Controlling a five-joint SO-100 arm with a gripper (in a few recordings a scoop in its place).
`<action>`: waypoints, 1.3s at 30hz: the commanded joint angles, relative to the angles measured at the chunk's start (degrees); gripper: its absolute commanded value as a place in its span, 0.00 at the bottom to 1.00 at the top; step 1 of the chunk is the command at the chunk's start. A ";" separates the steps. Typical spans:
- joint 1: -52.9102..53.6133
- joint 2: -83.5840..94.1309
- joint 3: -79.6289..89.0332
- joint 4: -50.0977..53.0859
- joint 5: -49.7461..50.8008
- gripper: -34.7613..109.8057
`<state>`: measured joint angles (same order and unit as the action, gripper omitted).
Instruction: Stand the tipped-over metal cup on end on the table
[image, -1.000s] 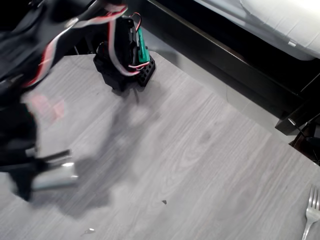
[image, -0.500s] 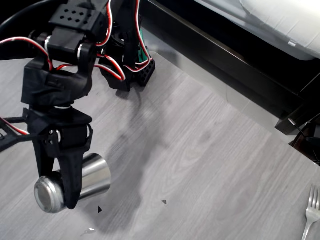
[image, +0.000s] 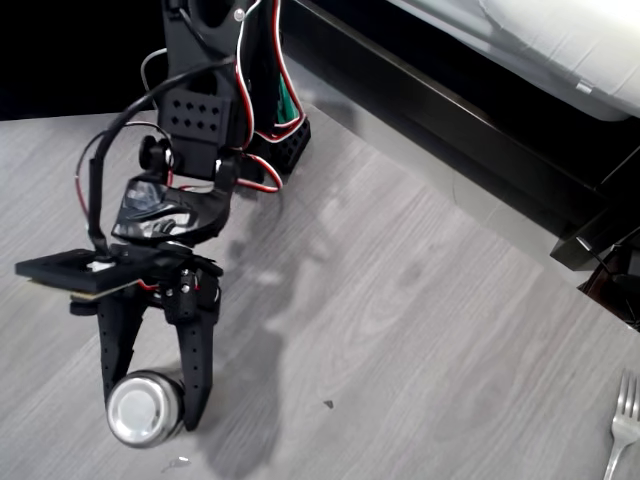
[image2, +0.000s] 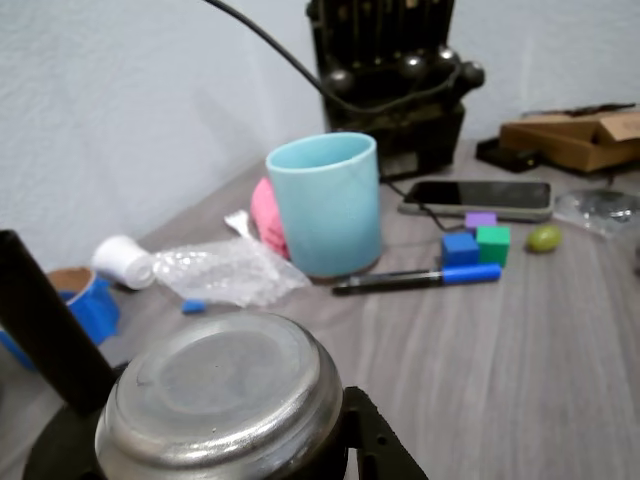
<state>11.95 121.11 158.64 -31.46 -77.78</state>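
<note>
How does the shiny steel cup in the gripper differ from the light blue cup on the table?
The shiny steel cup is metal and reflective; the light blue cup is matte. The steel cup is clamped between the black gripper's fingers, closed base towards the cameras; the blue cup stands upright on the grey wood-grain table, mouth up. Both are round.

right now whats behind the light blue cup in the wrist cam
A pink object peeks out at the left of the light blue cup, most of it covered. Farther back stands a black device with a cable. Whatever else lies directly behind the cup is hidden.
</note>
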 joint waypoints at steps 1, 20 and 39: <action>-0.35 -8.00 0.62 -12.66 -1.76 0.24; -0.62 -50.54 -3.08 -53.79 -3.60 0.24; 0.53 -56.69 -8.96 -56.60 -3.96 0.46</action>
<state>11.69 64.51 151.96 -83.67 -81.04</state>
